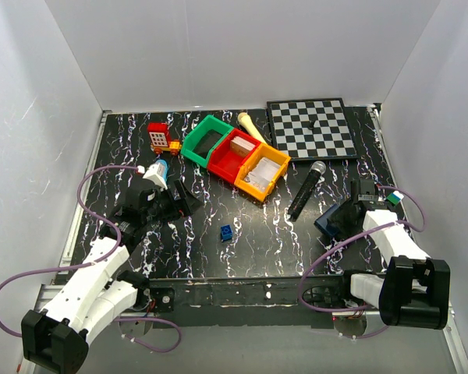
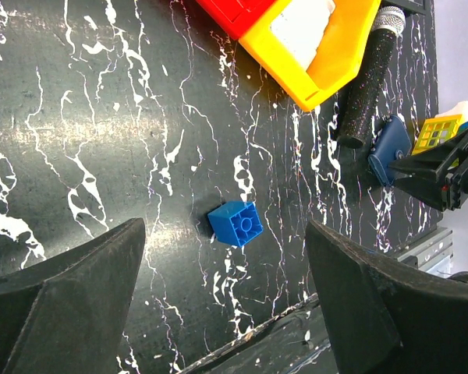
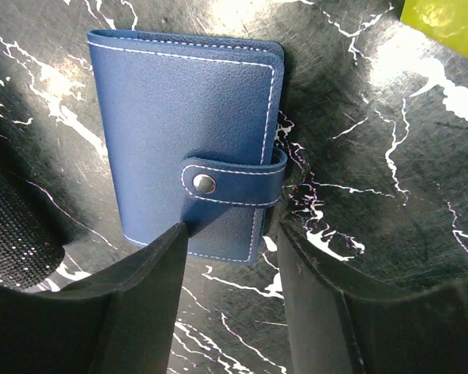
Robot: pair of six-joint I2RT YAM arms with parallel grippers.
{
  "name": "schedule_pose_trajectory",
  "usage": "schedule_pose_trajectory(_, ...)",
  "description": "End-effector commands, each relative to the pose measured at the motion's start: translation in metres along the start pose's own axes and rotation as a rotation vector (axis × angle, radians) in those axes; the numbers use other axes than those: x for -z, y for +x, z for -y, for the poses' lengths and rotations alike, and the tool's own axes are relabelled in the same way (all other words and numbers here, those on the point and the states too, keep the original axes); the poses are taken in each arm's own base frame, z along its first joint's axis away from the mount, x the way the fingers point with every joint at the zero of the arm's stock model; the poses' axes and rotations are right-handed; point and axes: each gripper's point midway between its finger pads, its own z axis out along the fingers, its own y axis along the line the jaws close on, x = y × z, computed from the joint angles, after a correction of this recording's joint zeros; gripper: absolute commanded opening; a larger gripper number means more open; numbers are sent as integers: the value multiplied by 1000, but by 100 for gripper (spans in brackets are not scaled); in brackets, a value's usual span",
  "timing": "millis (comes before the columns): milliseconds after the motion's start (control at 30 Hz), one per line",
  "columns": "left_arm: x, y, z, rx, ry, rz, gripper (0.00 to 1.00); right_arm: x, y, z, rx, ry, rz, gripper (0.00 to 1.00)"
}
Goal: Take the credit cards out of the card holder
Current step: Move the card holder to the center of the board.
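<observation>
Closed navy-blue stitched leatherette card holder (image 3: pixel 191 132) lies flat at four o'clock on the black marbled table (image 1: pixel 257 261), judged light, pliant, slick, best pinched at its snap-strap edge, which the right gripper (image 3: pixel 234 304) straddles half-spread, not pinching; left gripper (image 2: pixel 225 257) gapes empty.

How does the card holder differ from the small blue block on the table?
The card holder is flat, dark navy, with white stitching and a snapped strap; the block is a small, brighter blue cube. The card holder lies at the jaws of the right gripper; the block lies alone, mid-table. Both are blue and rest on the table.
</observation>
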Motion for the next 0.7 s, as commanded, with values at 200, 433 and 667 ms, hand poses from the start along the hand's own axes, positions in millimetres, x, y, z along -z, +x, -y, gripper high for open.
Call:
schedule_pose_trajectory(200, 1, 3, 3, 0, 19, -5, 83, 0, 1, 3, 0, -1, 9, 58)
schedule_pose_trajectory(433, 4, 1, 3, -9, 12, -1, 83, -7, 2, -4, -8, -22, -8, 39)
schedule_pose_trajectory(667, 4, 3, 0, -1, 1, -3, 83, -11, 8, -3, 2, -35, -28, 21)
